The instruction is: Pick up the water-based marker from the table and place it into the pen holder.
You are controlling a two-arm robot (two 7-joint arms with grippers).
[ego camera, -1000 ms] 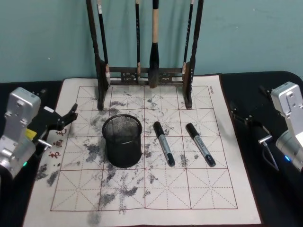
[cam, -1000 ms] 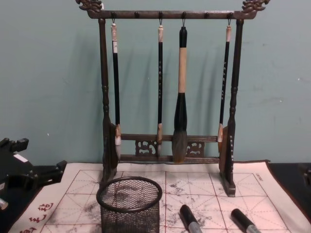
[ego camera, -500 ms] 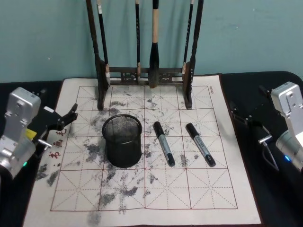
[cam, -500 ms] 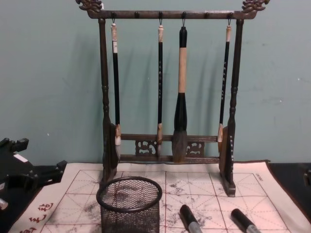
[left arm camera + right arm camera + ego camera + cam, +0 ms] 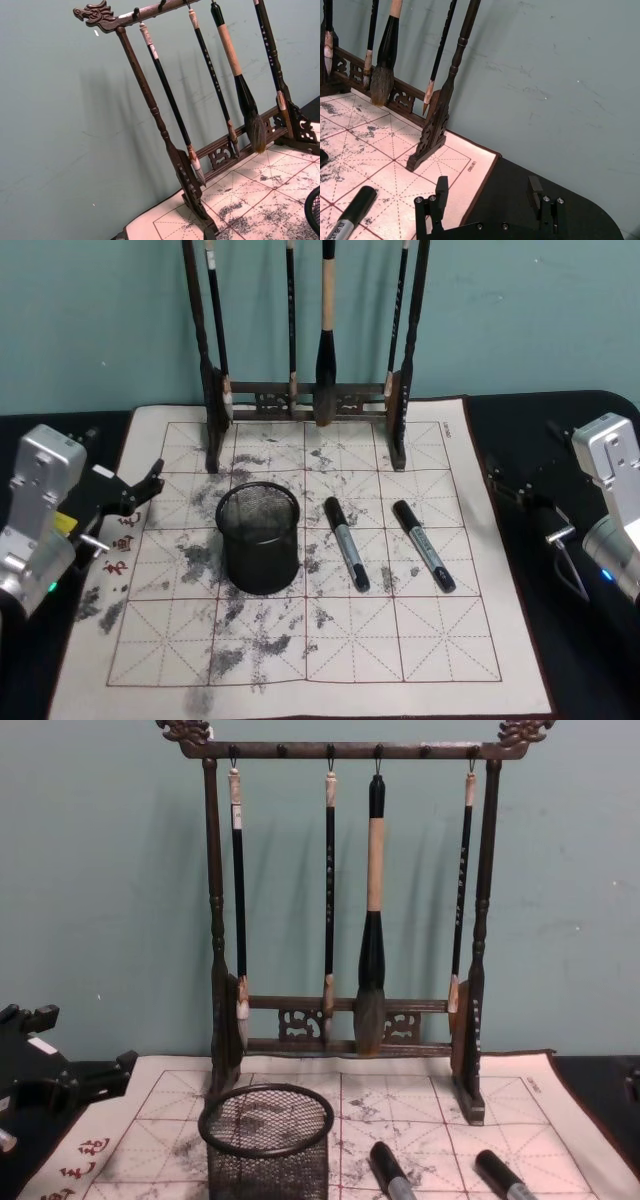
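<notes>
Marker [image 5: 346, 543] still beside pen holder [image 5: 260, 562]

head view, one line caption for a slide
Two markers lie on the stained mat right of the pen holder, brush rack behind; left gripper and right gripper sit open at either side.

A plain teal wall [image 5: 100, 870], flecked with small marks and scuffs, stands well beyond the left gripper [image 5: 148, 485] and the right gripper [image 5: 487, 189]. A black table [image 5: 550, 418] spreads beneath and between them. Even light throws a brush rack's [image 5: 213, 920] faint shadows on the wall.
</notes>
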